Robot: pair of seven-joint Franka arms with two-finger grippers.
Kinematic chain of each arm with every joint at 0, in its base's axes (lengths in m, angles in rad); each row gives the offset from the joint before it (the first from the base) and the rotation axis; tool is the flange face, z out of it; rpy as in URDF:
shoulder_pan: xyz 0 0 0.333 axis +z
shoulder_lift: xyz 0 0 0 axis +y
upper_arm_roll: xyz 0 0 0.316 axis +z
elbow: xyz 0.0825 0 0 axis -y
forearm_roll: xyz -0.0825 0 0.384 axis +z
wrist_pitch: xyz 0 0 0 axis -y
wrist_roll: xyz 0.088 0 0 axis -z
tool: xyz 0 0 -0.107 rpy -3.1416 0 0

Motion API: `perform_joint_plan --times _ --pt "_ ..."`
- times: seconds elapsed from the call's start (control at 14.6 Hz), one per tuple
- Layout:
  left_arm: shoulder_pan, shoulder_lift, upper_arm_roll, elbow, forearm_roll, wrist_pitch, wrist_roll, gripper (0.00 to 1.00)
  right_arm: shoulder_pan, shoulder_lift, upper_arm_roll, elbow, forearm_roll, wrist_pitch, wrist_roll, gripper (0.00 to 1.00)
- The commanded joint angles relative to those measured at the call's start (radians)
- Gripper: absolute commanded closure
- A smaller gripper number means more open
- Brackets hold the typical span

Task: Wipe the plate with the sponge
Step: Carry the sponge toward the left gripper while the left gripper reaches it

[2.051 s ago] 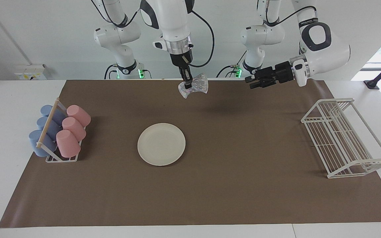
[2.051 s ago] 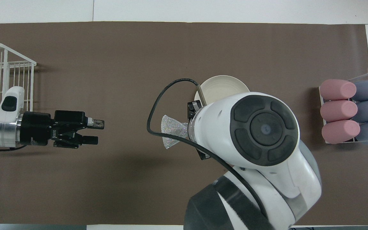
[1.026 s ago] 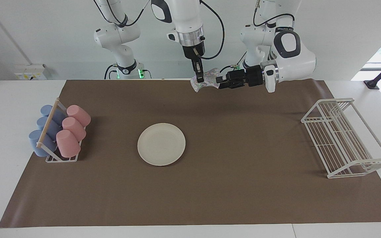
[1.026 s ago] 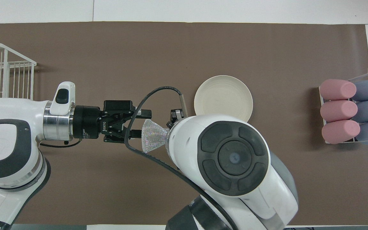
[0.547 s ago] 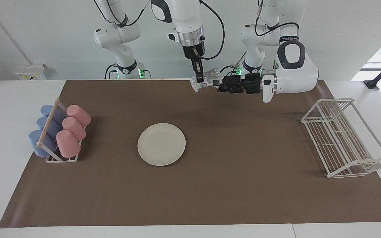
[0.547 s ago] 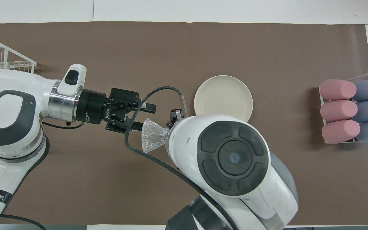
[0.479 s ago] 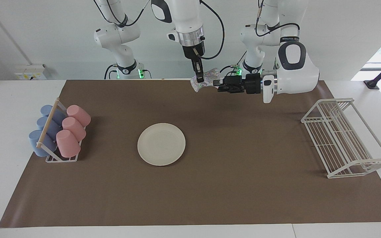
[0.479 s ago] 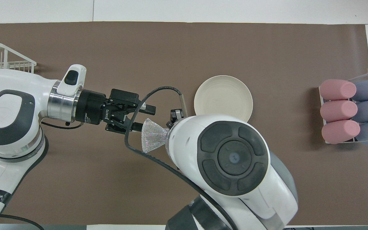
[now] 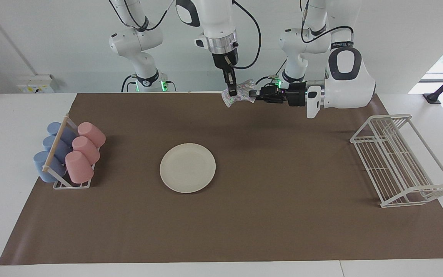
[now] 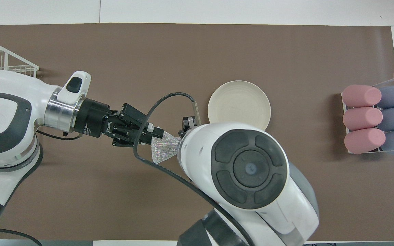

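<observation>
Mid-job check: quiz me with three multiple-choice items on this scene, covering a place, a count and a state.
1. Where is the plate?
A. In the wire rack
B. On the brown mat, mid-table
C. Among the cups

2. How many pink cups are there?
A. Two
B. Three
C. Five

3. What state is the sponge in?
A. Lying on the plate
B. Lying on the mat
C. Held up in the air

Answers:
1. B: the plate lies flat on the mat.
2. B: three pink cups lie in a row beside the blue ones.
3. C: the right pincer grips the sponge above the mat, and the left pincer is closing on its edge.
</observation>
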Motion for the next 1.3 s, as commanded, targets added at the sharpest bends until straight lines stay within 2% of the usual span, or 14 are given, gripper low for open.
perform_joint_plan --times 0.0,0.27,0.34,0.41,0.48,0.55,0.89,1.16,1.23 --pt "0.001 -0.001 -0.003 0.016 0.017 -0.012 -0.058 1.0 -0.001 0.007 0.003 0.009 -0.005 0.009 0.021 1.0" --pt "0.01 -0.004 -0.003 0.014 0.017 -0.021 -0.059 1.0 -0.001 0.007 0.003 0.008 -0.005 0.013 0.012 1.0" --pt "0.012 -0.004 -0.003 0.014 0.017 -0.024 -0.061 1.0 -0.001 0.005 0.003 0.003 -0.005 0.025 0.013 0.7" --pt "0.012 -0.008 -0.002 0.014 0.017 -0.023 -0.062 1.0 0.001 0.004 0.003 -0.001 -0.005 0.04 0.024 0.35" --pt "0.012 -0.008 -0.002 0.014 0.017 -0.023 -0.07 1.0 0.001 0.004 0.003 -0.003 -0.005 0.042 0.027 0.03" --pt "0.012 -0.008 -0.002 0.014 0.017 -0.024 -0.073 1.0 -0.001 0.002 0.003 -0.003 -0.004 0.039 0.024 0.0" --pt "0.019 -0.008 0.001 0.014 0.022 -0.026 -0.078 1.0 -0.015 -0.002 -0.002 -0.001 -0.004 0.051 0.006 0.0" --pt "0.064 -0.01 0.003 0.016 0.039 -0.012 -0.096 1.0 -0.03 -0.008 -0.008 0.0 -0.008 0.04 -0.147 0.0" --pt "0.068 -0.01 0.004 0.019 0.081 -0.007 -0.099 1.0 -0.036 -0.016 -0.008 0.0 -0.008 0.037 -0.19 0.0"
